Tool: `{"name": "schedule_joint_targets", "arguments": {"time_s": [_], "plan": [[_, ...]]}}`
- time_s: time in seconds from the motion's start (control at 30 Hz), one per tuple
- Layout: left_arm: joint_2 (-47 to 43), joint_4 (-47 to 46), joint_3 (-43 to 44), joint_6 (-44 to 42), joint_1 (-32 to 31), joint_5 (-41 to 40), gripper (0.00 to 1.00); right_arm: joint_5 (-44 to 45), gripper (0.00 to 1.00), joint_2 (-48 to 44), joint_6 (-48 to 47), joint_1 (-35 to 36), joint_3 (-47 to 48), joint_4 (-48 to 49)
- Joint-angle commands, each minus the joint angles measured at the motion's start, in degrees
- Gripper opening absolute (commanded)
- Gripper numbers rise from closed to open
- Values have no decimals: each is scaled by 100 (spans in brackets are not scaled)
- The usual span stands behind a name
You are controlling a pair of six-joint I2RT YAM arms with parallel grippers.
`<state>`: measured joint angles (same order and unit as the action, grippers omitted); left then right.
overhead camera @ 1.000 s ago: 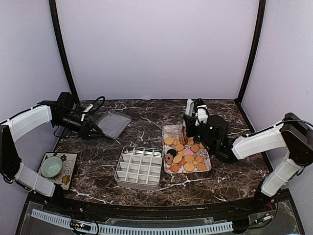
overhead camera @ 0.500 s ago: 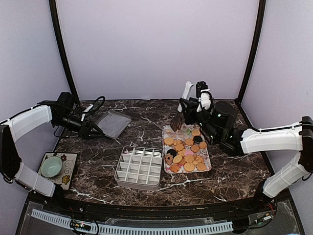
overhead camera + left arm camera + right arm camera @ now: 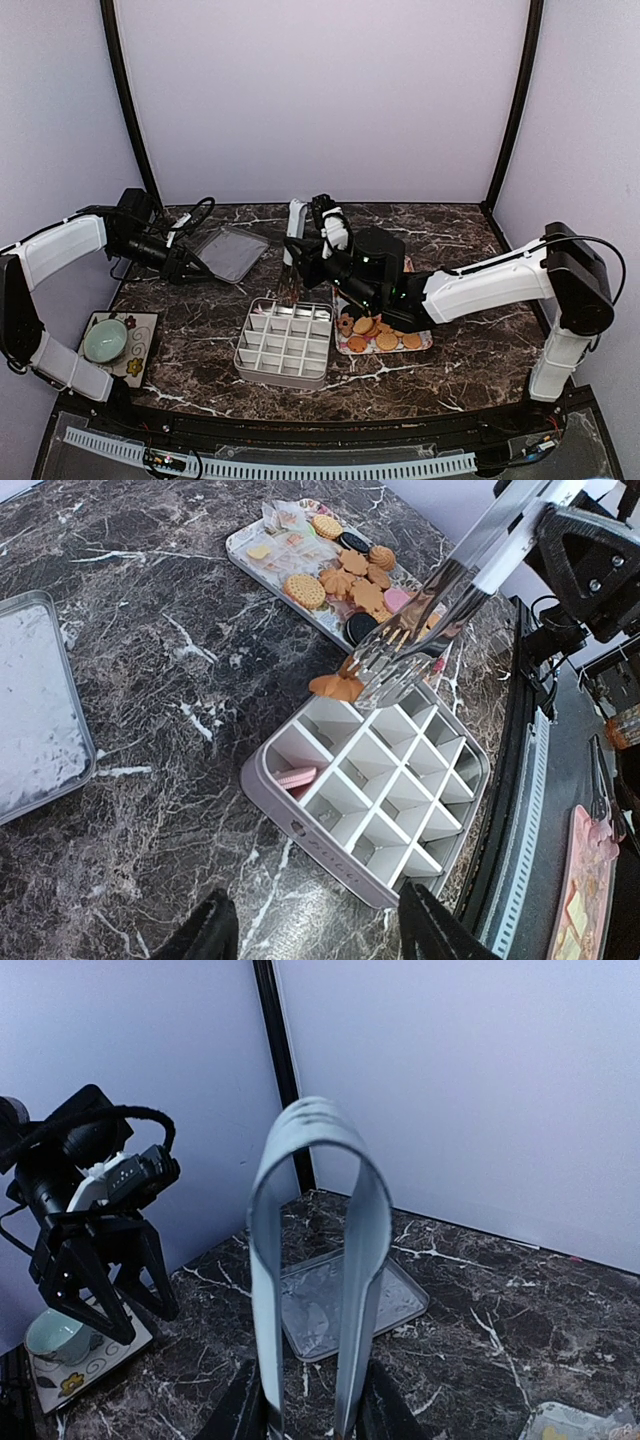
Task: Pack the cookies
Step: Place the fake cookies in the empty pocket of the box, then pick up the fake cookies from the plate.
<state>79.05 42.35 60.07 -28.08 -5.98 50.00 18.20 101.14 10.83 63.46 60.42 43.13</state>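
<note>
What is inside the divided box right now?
One pink cookie lies in a corner cell of the divided box. The other cells in view look empty, though the tongs cover part of one row and dividers hide some floors.

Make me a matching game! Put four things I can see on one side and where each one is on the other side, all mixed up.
Things:
1. pink cookie
2. tongs
3. green bowl
4. black cookies

Places:
A. on the flower tray
B. on the little mat
C. in a compartment of the box
D. in the right end effector

Pairs: 1-C, 2-D, 3-B, 4-A.
</note>
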Motion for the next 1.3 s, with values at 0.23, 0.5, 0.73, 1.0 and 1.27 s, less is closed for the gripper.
{"name": "schedule_joint_targets", "arguments": {"time_s": [0.23, 0.5, 0.73, 1.0, 1.27], "plan": [[-114, 51, -20, -122, 22, 67, 56, 4, 2, 187, 318, 157, 132, 538], [-92, 46, -24, -127, 28, 88, 56, -54, 2, 211, 272, 272, 158, 569], [-91, 37, -52, -119, 31, 117, 56, 154, 2, 43, 146, 288, -8, 637], [-92, 66, -23, -130, 25, 76, 63, 815, 3, -1021, -320, 164, -618, 361], [-90, 115, 14, -187, 26, 101, 67, 1524, 4, -2756, 28, -226, -2223, -455]]}}
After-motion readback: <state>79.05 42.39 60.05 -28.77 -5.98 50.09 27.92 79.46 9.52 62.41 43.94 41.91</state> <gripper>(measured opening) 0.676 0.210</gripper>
